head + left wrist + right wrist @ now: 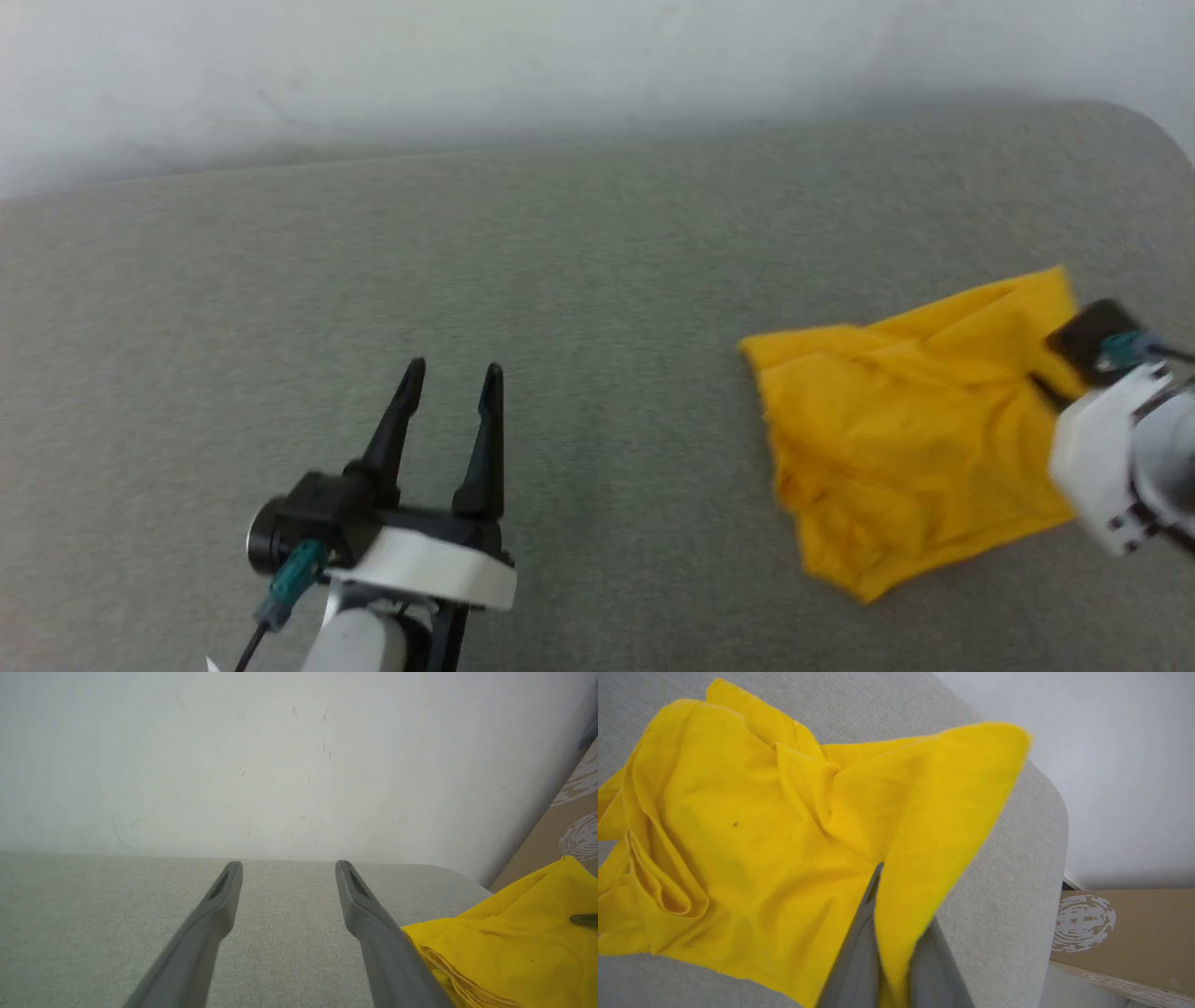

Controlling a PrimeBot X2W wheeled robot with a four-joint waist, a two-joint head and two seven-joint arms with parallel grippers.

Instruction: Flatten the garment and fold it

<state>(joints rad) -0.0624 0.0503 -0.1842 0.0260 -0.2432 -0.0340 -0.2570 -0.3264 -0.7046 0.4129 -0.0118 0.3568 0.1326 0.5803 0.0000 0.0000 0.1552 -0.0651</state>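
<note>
You have one bright yellow crumpled cotton T-shirt, heaped on the right part of the grey fabric-covered worktop, near its rounded right corner. Of your two hands, the left hand has its fingers spread apart over bare grey cloth, well apart from the shirt. The right hand is pinching a raised flap of the shirt. There is wide free room to the shirt's left. One white wall borders the far edge, and one brown cardboard box stands beyond the right edge.

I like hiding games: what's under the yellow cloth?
The yellow garment lies crumpled on the grey padded surface, which shows beside it. Anything beneath its folds is covered.
</note>
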